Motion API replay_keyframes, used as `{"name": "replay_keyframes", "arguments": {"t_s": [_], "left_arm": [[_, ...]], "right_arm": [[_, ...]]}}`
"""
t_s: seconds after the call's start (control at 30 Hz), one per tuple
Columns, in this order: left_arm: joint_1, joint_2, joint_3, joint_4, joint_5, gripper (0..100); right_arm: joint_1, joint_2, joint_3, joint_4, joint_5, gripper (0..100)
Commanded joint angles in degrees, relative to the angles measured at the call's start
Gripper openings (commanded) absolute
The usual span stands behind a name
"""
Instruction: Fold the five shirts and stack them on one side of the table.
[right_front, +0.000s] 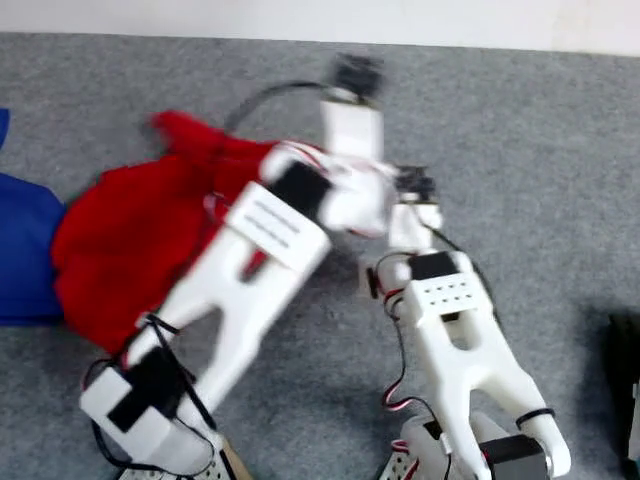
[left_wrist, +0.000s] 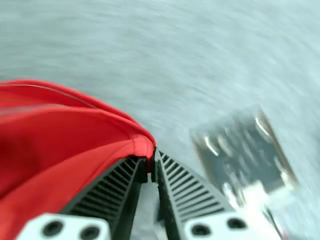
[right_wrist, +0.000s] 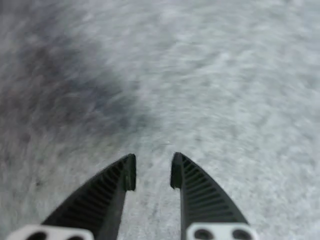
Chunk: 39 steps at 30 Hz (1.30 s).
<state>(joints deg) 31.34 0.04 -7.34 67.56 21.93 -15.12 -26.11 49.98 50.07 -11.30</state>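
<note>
At the left edge of the high view lay a blue shirt, just beside the red shirt, left of centre on the grey table. Red shirt: judged soft, light and limp, best taken at hem or corner. Left gripper was pinched on its hem. Right gripper, right of centre, was parted and held nothing.

The right end effector hangs above the grey, felt-like desk. Its two black ribbed fingers stand slightly parted, and the grey surface shows through the narrow gap. Ahead of the tips, off to one finger's side, a darker patch shades the desk.
</note>
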Motion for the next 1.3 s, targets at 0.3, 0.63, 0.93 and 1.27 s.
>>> {"name": "replay_keyframes", "arguments": {"t_s": [0.3,0.63,0.93,1.27], "left_arm": [[-7.0,-4.4,-3.4,18.5,-2.3,47],[-39.3,-22.7,4.4,28.7,-15.4,31],[-52.9,-36.5,41.5,13.5,-26.3,27],[-69.4,-52.6,69.1,-0.7,-34.0,29]], "right_arm": [[1.5,-2.1,-1.0,0.7,1.1,13.1],[1.6,-2.1,-1.0,0.9,1.1,13.1],[1.5,-2.1,-0.7,0.9,1.3,13.1],[1.5,-1.5,-0.8,0.9,1.6,13.1]]}}
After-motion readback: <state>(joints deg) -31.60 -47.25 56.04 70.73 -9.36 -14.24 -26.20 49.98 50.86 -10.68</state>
